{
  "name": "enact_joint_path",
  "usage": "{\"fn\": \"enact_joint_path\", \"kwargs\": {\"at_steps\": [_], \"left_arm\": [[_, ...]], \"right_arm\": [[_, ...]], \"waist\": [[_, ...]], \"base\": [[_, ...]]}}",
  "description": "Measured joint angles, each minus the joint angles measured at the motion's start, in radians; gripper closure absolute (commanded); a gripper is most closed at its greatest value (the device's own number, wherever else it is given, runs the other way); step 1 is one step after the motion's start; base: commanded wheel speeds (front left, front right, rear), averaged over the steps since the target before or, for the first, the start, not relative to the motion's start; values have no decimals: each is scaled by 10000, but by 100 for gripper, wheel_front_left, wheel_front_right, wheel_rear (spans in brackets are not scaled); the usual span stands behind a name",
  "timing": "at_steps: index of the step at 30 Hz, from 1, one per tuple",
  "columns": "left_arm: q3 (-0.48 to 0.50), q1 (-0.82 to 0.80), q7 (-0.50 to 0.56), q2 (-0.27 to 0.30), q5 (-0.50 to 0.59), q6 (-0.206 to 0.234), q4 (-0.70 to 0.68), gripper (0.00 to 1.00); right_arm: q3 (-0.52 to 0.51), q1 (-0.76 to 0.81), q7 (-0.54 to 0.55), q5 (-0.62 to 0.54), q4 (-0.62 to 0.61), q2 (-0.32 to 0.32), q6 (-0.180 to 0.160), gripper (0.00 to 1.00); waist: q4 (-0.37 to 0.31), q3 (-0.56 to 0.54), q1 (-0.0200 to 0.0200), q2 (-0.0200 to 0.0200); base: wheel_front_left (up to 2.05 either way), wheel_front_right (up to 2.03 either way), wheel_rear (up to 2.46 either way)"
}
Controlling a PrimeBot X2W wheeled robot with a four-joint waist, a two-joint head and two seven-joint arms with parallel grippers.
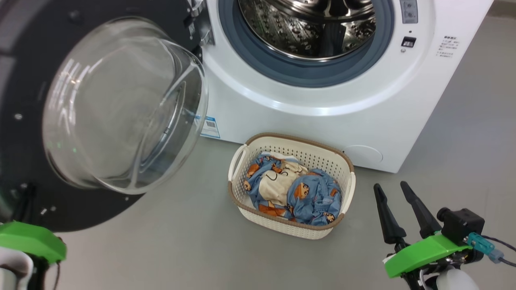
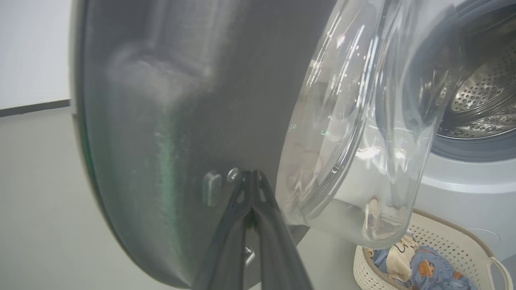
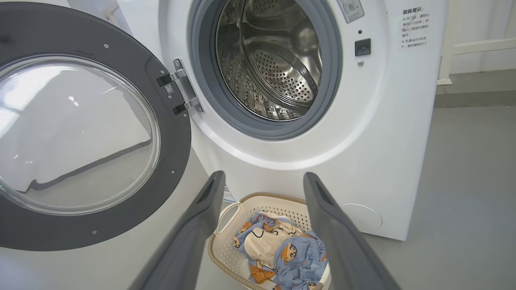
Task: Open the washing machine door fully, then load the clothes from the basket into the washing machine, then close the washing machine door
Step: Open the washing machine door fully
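The washing machine door (image 1: 121, 108) is standing wide open, and the clothes (image 1: 298, 191) are lying in the basket (image 1: 294, 227).
In the head view the door is hanging at 9 o'clock, the washing machine (image 1: 322, 117) is sitting at 12 to 1, and the basket is resting on the floor just before it. The right gripper (image 1: 390, 184) is hovering at 4 o'clock, jaws spread wide, gripping nothing. The left gripper (image 2: 252, 177) is pointing at the door's dark inner face, jaws pressed together.
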Motion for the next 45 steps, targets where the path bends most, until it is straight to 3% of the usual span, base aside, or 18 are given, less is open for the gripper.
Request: {"fn": "enact_joint_path", "kwargs": {"at_steps": [13, 25, 45], "left_arm": [[138, -2232, -100, 970, -180, -731, 2516, 100], [36, -3596, -447, 1174, -299, -997, 4395, 100], [-353, -3828, -805, 1080, -341, -1160, 4882, 100]], "right_arm": [[-221, -725, -2, -128, -52, 138, 0, 0], [-251, -1006, -2, -232, -12, 224, 0, 0], [-303, -1008, -2, -380, 27, 249, 0, 0]], "waist": [[-113, 1015, 0, 0], [-266, 1213, 0, 0], [-173, 1015, 0, 0]], "base": [[0, 0, 0], [0, 0, 0], [0, 0, 0]]}}
